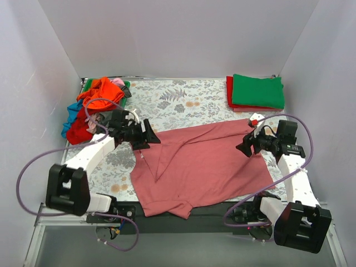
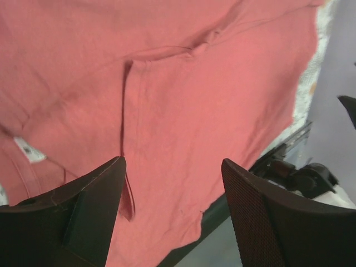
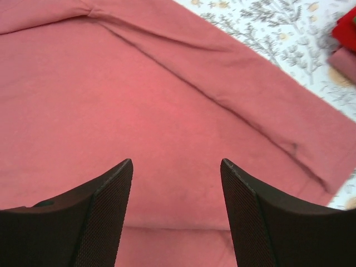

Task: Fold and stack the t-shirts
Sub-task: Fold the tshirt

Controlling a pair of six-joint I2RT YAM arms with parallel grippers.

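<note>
The large dusty-rose t-shirt (image 1: 206,167) lies spread across the middle of the table, partly folded, its near hem hanging over the front edge. It fills the left wrist view (image 2: 183,89), where its white neck tag (image 2: 29,150) shows at the left, and the right wrist view (image 3: 167,111). My left gripper (image 1: 149,135) is open and empty above the shirt's left edge. My right gripper (image 1: 245,146) is open and empty above the shirt's right edge. A folded green tee (image 1: 257,90) lies on a folded red one (image 1: 229,93) at the back right.
A loose pile of tees, orange (image 1: 100,90), blue (image 1: 71,114) and red (image 1: 78,130) among them, sits at the back left. The floral table covering (image 1: 178,100) shows behind the shirt. White walls close in the left, back and right.
</note>
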